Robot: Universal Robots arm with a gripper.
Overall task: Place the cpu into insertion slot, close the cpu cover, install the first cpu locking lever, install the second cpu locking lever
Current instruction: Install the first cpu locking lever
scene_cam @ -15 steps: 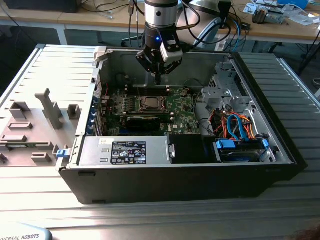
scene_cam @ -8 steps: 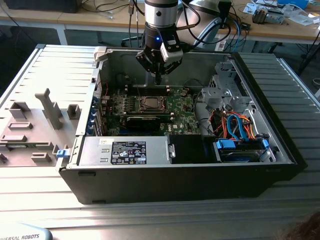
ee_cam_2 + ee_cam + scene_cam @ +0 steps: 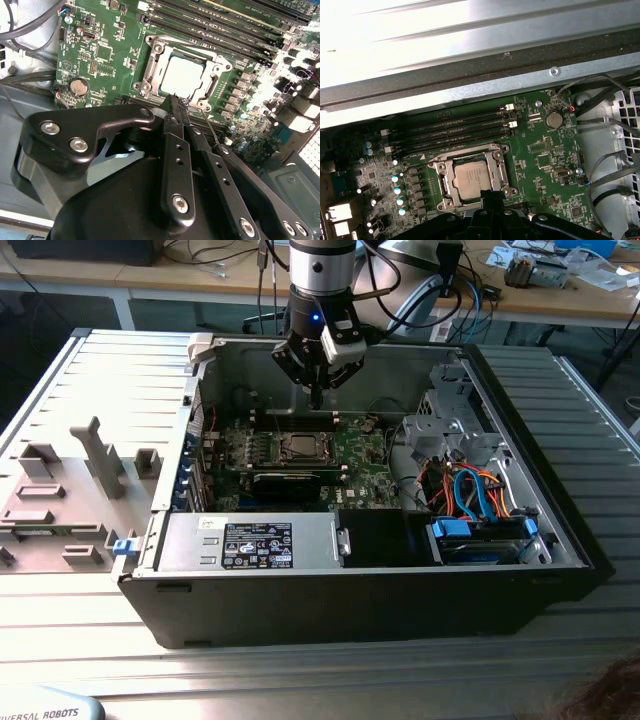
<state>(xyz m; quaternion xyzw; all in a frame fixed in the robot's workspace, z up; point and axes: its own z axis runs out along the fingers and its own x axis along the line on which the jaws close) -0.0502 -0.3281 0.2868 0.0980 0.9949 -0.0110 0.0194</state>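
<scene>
The hand (image 3: 176,100), fingers pressed together on nothing, hovers low. The cpu (image 3: 182,76) sits just ahead of its tips, under the cpu cover (image 3: 156,70). I'd press the thin lever (image 3: 210,129) beside it down steadily, keeping off the chip.

A grey ribbed table (image 3: 300,680) carries an open black computer case (image 3: 350,608) lying on its side. Just beside the case, on the exterior view's left, a grey fixture (image 3: 55,512) with upright holders rests on the table.
</scene>
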